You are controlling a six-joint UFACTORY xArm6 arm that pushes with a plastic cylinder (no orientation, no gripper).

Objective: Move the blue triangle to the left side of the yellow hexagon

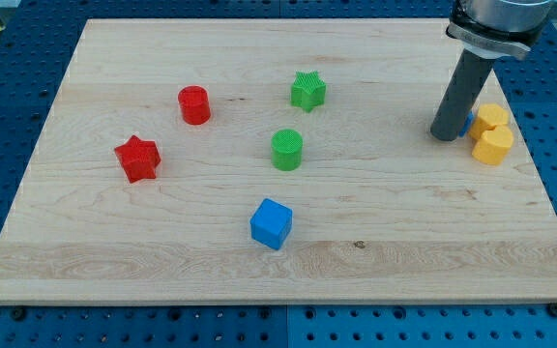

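Scanning left to right, I'm seeing the red star (137, 159), red cylinder (194, 104), blue cube (271, 223), green cylinder (286, 150) and green star (307, 90) all sitting well clear, then my tip (446, 136) is planted right by the two yellow blocks (492, 133) at the view's right. There are no jaws on this rig, just the rod. The blue triangle (465, 126) is barely peeking out between rod and yellow blocks, apparently touching both, so I'm thinking tiny nudges only, keeping it snug on the hexagon's left without shoving the yellows off the board (85, 242).
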